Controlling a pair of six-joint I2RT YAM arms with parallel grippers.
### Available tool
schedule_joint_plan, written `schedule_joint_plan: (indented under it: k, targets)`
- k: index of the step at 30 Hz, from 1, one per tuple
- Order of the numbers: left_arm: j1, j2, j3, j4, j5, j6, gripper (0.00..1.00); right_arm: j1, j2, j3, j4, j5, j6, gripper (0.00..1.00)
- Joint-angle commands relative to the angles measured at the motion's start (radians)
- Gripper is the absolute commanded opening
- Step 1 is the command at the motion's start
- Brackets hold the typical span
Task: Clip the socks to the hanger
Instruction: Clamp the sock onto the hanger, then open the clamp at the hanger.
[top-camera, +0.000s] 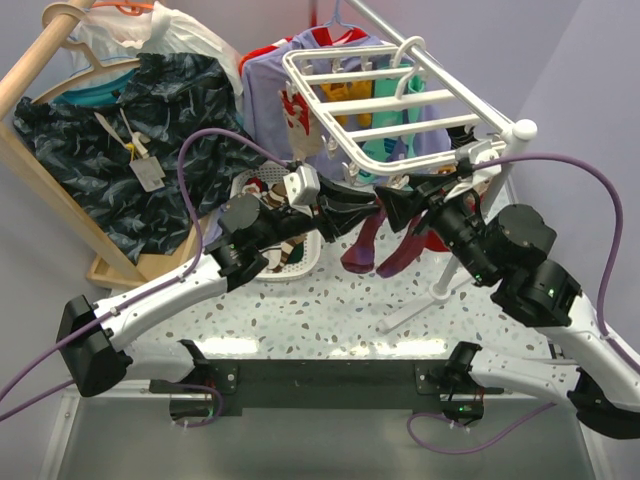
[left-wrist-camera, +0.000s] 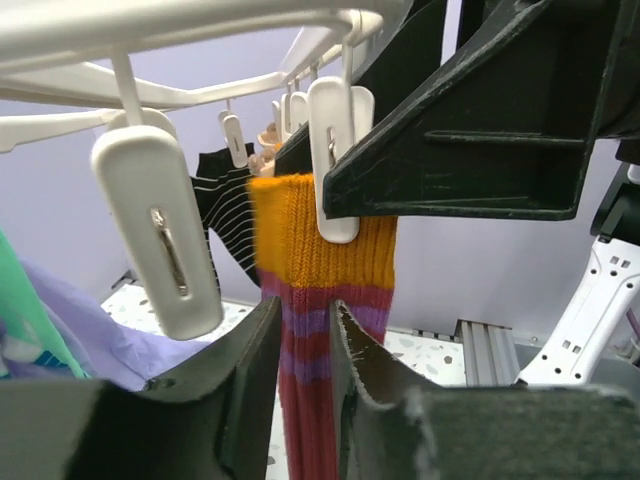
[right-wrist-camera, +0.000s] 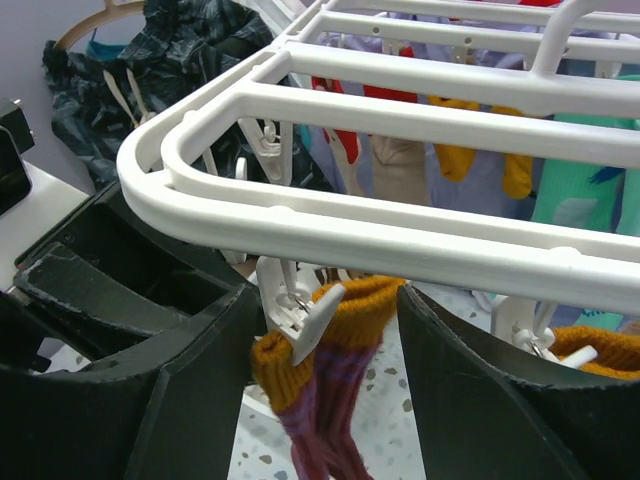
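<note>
Maroon sock (left-wrist-camera: 325, 250) hangs from the hanger (right-wrist-camera: 420, 110) clip (right-wrist-camera: 300, 318); right fingers (right-wrist-camera: 470, 400) spread wide, released; left fingers (left-wrist-camera: 245, 400) flank it (pinching or not, can't tell)

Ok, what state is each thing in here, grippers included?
Maroon-and-purple striped knit sock, orange cuff: hanging, cuff clipped.
Small white plastic clip: shut on that cuff.
White plastic grid hanger: carrying the sock.
Right gripper: open, straddling the clip.
Left gripper: flanking the sock; grip unclear.
Neighbouring white clip: shut, empty.
</note>
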Motion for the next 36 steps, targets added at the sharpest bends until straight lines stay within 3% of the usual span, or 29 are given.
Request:
schedule_joint_plan:
  k: [1,7,10,18,36]
  targets:
    - [-0.006,-0.033,0.012,0.061,-0.037,0.015,0.35,0.004,-0.029,-0.003,0.024,0.086,-0.006,0.62]
    - [-0.006,-0.077,-0.013,0.032,-0.094,0.045,0.64,0.004,-0.06,-0.022,0.021,0.164,-0.007,0.62]
    - [-0.006,-0.091,-0.013,0.021,-0.151,0.068,0.7,0.004,-0.068,-0.03,0.022,0.179,-0.009,0.62]
    - [-0.006,-0.09,-0.014,-0.006,-0.302,0.148,0.72,0.004,-0.071,-0.031,0.016,0.215,-0.021,0.62]
    - [-0.025,-0.117,-0.092,0.023,-0.381,0.254,0.74,0.004,-0.063,-0.037,0.013,0.256,-0.043,0.63]
